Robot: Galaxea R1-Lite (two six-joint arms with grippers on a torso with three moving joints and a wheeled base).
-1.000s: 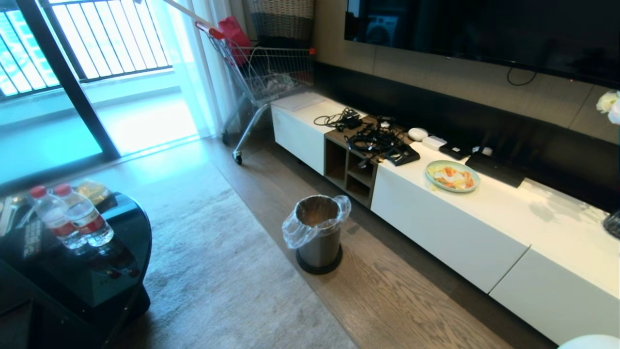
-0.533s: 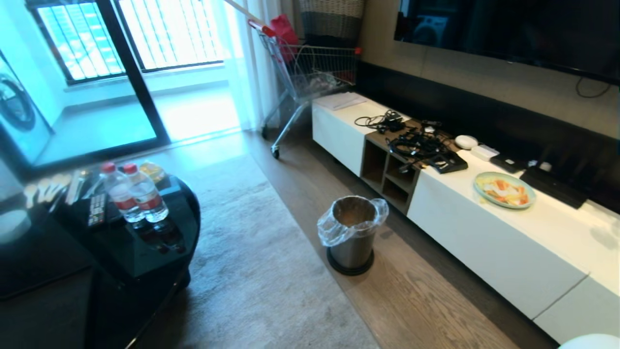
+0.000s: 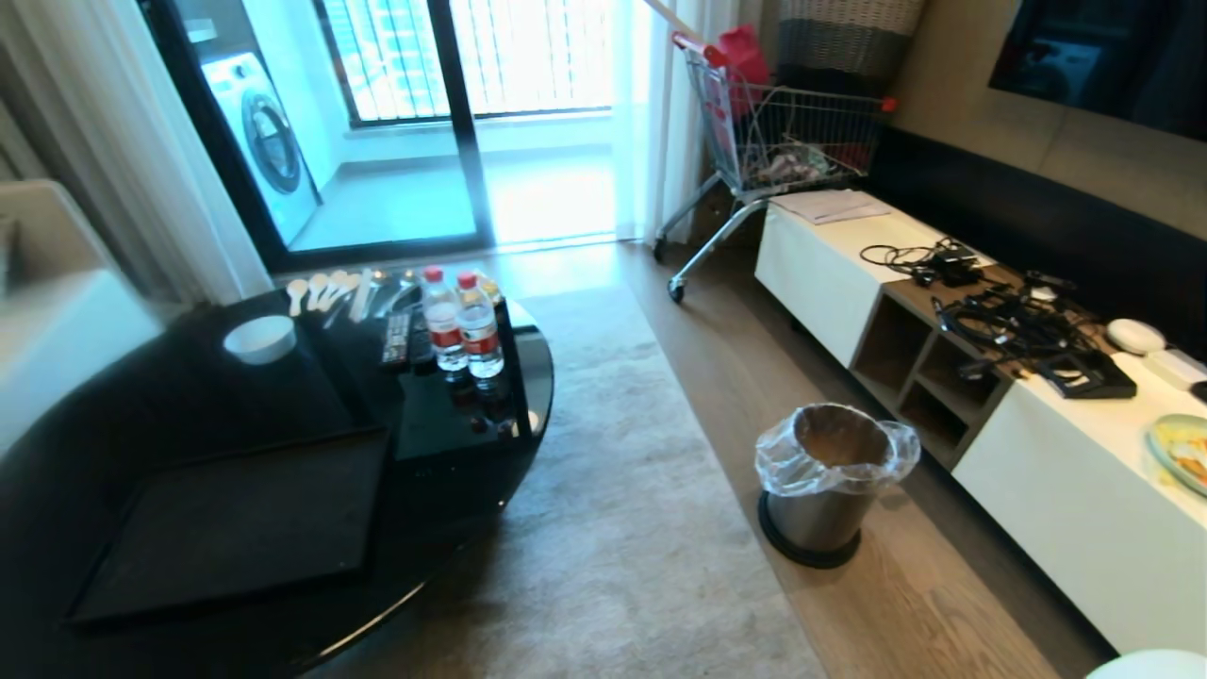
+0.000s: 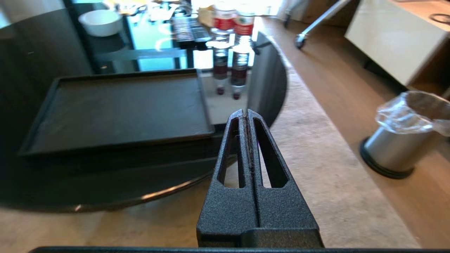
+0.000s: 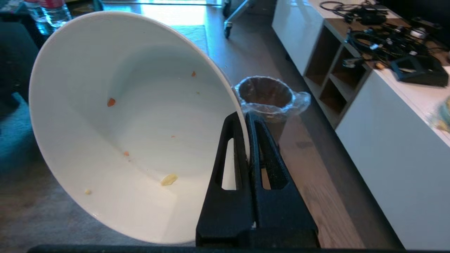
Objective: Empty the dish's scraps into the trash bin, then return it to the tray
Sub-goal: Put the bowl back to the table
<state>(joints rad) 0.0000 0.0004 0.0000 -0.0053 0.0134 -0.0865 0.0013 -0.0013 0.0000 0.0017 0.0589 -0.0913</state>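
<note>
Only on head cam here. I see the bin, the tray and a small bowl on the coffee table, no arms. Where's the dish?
Observer: The right hand is shut on the rim of the white dish, tipped on its side.
Operator: Scraps still in it?
Observer: Only crumbs: a few orange and pale-yellow bits stuck inside.
Operator: Left hand?
Observer: The left hand is shut and holds nothing, pointing past the edge of the black tray.
</note>
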